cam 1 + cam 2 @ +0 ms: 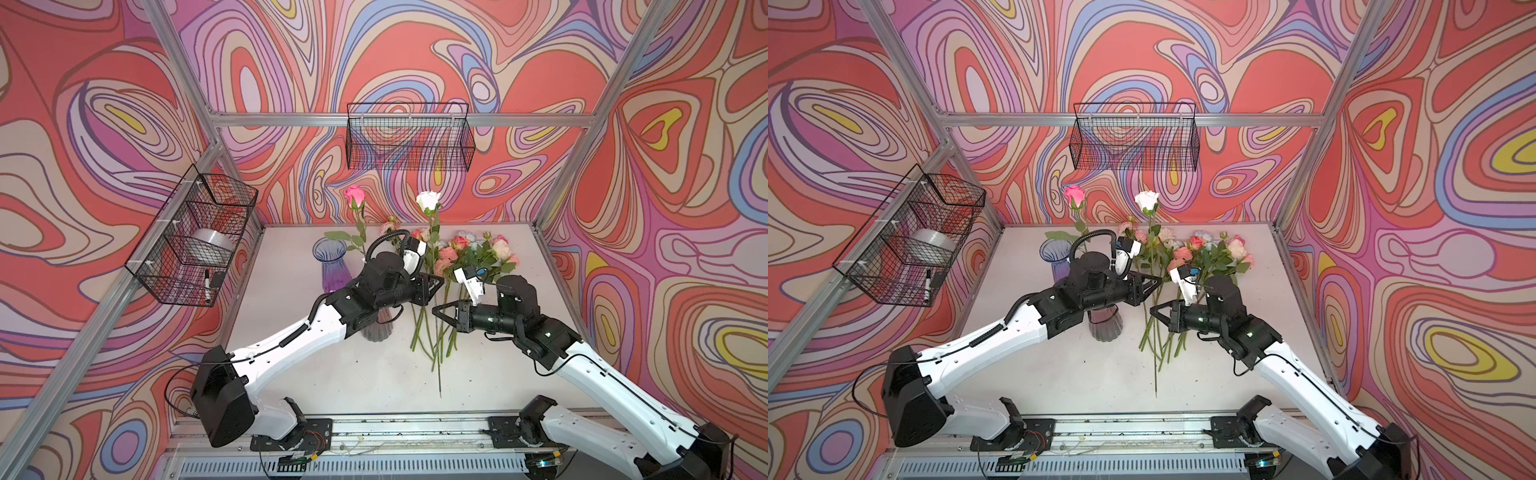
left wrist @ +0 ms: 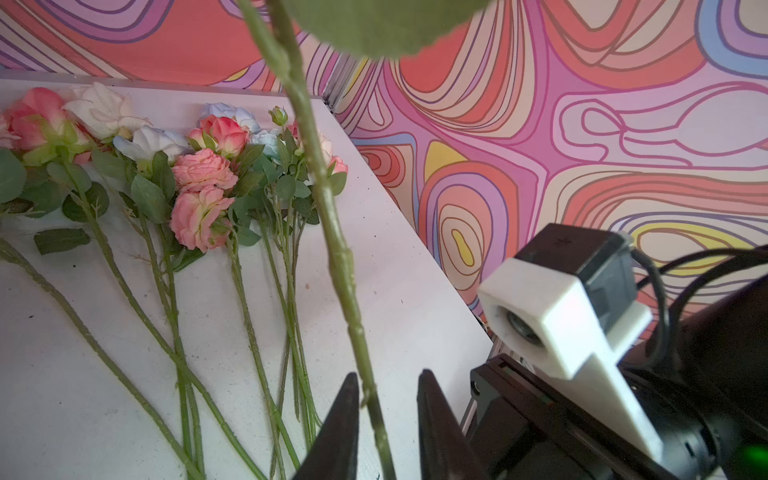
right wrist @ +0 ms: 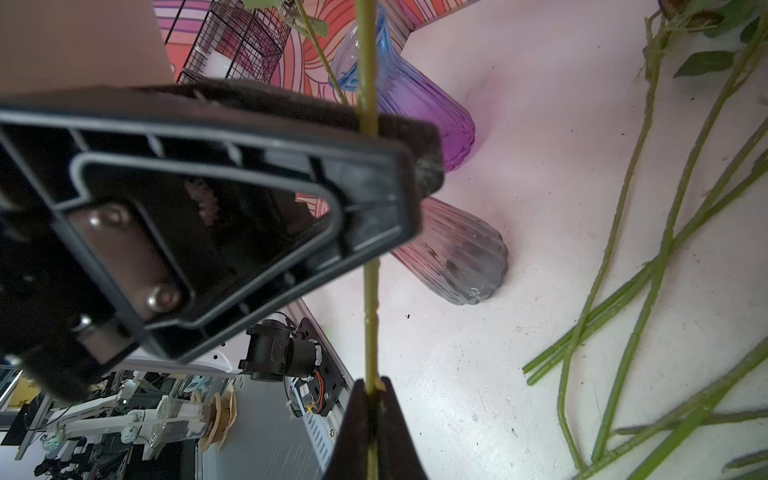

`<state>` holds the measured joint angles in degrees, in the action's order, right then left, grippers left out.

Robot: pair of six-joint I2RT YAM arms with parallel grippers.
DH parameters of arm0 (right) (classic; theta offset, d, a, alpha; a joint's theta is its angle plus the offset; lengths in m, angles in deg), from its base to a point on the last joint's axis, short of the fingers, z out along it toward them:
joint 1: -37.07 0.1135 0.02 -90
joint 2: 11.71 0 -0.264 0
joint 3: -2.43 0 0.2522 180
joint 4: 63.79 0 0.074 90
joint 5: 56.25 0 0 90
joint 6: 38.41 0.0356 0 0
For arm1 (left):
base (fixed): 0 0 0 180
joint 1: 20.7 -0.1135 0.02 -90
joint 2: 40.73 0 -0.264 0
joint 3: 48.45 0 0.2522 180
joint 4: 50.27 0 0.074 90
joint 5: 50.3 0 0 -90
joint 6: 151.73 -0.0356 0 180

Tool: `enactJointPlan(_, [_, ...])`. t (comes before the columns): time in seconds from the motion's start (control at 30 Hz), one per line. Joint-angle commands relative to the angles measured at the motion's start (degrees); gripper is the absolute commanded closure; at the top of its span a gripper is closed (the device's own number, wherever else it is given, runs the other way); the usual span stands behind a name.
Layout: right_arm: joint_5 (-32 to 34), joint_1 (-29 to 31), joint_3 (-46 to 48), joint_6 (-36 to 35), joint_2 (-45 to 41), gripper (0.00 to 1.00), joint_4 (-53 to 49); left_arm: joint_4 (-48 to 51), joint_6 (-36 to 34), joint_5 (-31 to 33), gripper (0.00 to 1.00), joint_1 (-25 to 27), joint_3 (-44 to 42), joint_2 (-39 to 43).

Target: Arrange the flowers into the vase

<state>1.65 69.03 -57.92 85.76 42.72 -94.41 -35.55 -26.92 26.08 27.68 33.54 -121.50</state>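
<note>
A white rose (image 1: 428,199) (image 1: 1147,200) stands upright above the table. My right gripper (image 1: 434,311) (image 1: 1152,309) (image 3: 371,382) is shut on the middle of its stem (image 3: 371,299). Just above that, my left gripper (image 1: 440,284) (image 1: 1158,282) (image 2: 388,374) is open around the same stem (image 2: 332,208); the stem touches one finger and a gap shows at the other. A blue-purple vase (image 1: 330,266) (image 3: 415,104) and a grey-pink vase (image 1: 378,330) (image 3: 457,249) stand to the left. A pink rose (image 1: 354,194) rises there, its lower stem hidden behind the left arm. Several flowers (image 1: 469,253) (image 2: 199,199) lie on the table.
A wire basket (image 1: 409,137) hangs on the back wall. Another basket (image 1: 195,237) on the left wall holds a tape roll and a marker. The loose stems (image 3: 648,291) fan out toward the table's front, right of the grey-pink vase. The right arm's camera mount (image 2: 561,311) sits close to my left gripper.
</note>
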Motion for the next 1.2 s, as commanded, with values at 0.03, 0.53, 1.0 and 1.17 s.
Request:
enactJointPlan(0.03, [-0.53, 0.3, -0.13, 0.23, 0.41, 1.0, 1.85, -2.11, 1.02, -0.42, 0.91, 0.14, 1.56, -0.21])
enactJointPlan(0.53, [9.76, 0.29, -1.59, -2.19, -3.02, 0.61, -5.52, 5.38, -6.18, 9.41, 1.0, 0.0, 7.78, 5.52])
enactJointPlan(1.0, [24.6, 0.29, 0.09, 0.9, -4.34, 0.61, -8.02, 5.81, -30.0, 28.05, 1.0, -0.29, 17.11, 12.18])
enactJointPlan(1.17, [24.54, 0.31, -0.35, 1.6, -3.46, 0.61, -7.8, 0.08, -36.04, 31.47, 1.0, -1.16, 16.5, 12.03])
